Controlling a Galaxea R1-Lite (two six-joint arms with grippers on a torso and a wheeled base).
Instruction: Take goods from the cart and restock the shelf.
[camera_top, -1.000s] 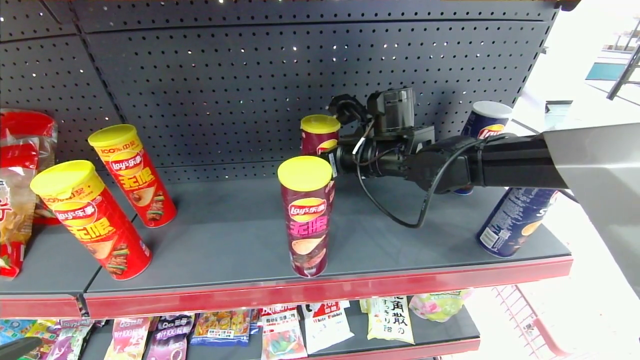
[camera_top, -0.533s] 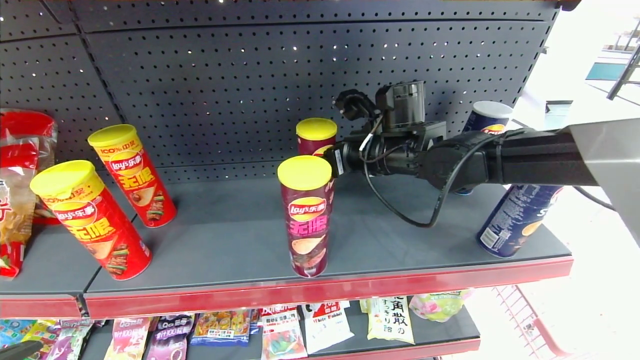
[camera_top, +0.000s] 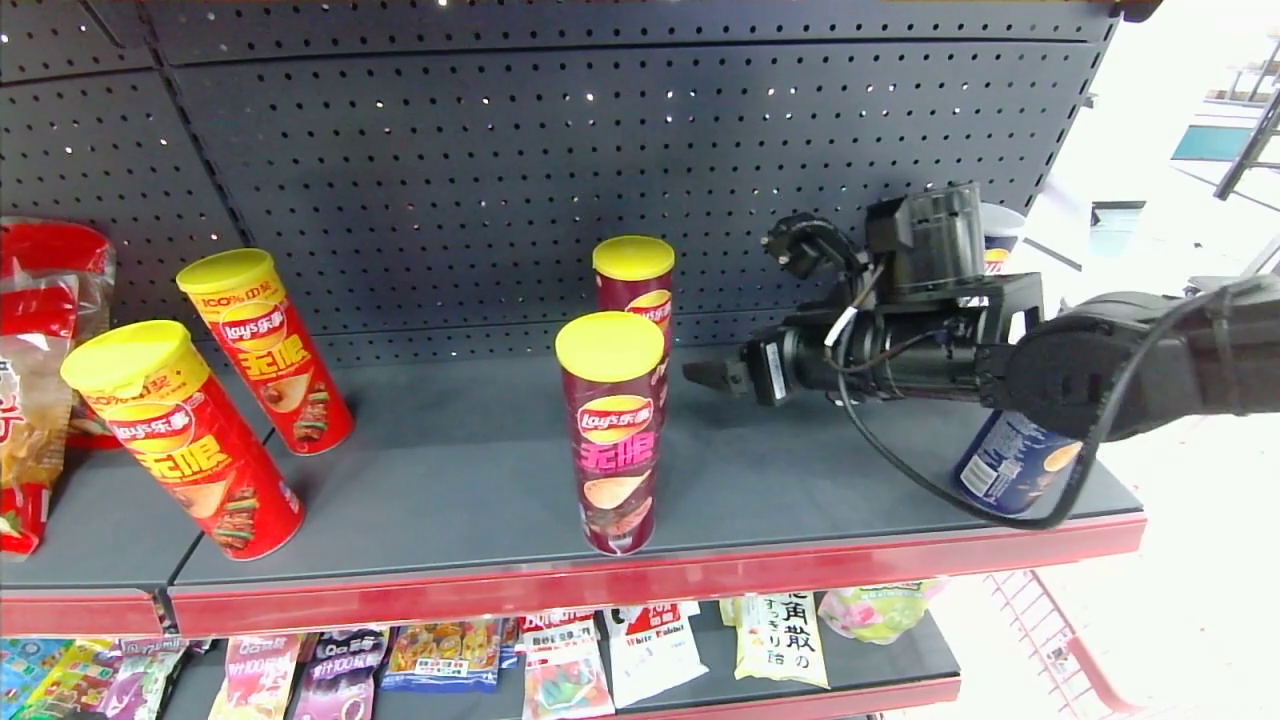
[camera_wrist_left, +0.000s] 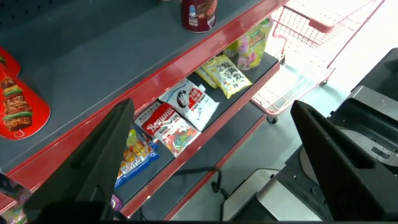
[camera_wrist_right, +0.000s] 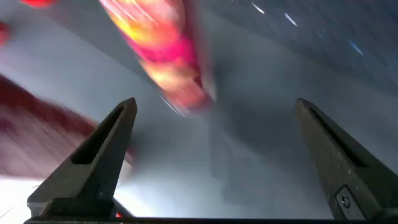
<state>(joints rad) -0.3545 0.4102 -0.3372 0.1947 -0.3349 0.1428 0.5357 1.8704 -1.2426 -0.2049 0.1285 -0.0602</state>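
Two maroon chip cans with yellow lids stand upright on the grey shelf (camera_top: 470, 470): the front can (camera_top: 612, 440) near the red edge and the rear can (camera_top: 634, 285) by the pegboard. My right gripper (camera_top: 705, 373) hangs open just right of them, touching neither. In the right wrist view the open fingers (camera_wrist_right: 93, 162) frame a blurred maroon can (camera_wrist_right: 165, 56) ahead. My left gripper (camera_wrist_left: 211, 162) is open and holds nothing, low beside the shelf, with the cart (camera_wrist_left: 311, 37) beyond it.
Two red cans (camera_top: 265, 350) (camera_top: 180, 440) lean at the left. A blue can (camera_top: 1010, 460) leans at the right under my right arm, another (camera_top: 1000, 240) behind the wrist. Snack packets (camera_top: 650, 650) fill the lower shelf. The cart (camera_top: 1060, 650) sits at lower right.
My right gripper has let go of the rear maroon can and drawn back to the right. The can now stands free at the back of the shelf.
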